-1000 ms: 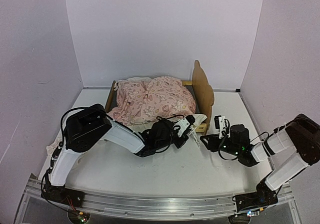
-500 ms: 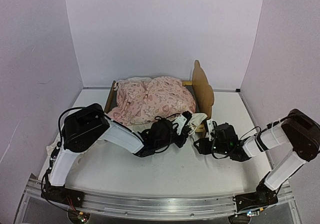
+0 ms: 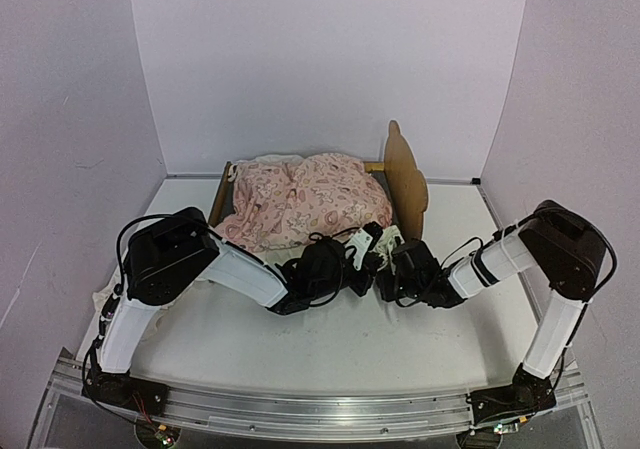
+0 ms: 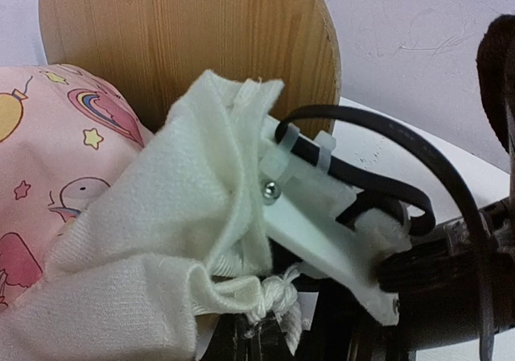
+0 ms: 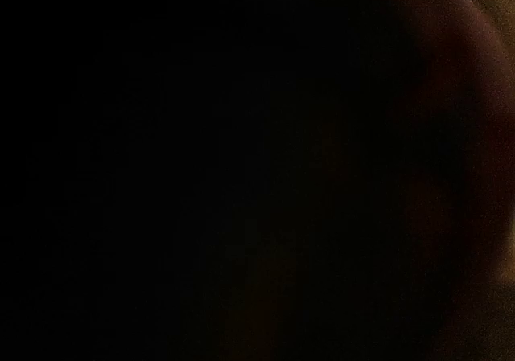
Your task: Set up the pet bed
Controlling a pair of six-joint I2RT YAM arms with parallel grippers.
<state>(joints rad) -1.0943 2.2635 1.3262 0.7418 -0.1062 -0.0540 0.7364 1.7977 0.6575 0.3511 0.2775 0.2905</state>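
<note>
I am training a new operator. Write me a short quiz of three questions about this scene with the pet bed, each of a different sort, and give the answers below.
1. True or false: the pink blanket lies heaped on the pet bed.
2. Choose one: the shut jaws of the left arm pinch (A) white cloth, (B) a wooden rail, (C) nothing.
3. Fill in: the ___ wrist view is almost fully dark.
Key: 1 true; 2 A; 3 right.
</note>
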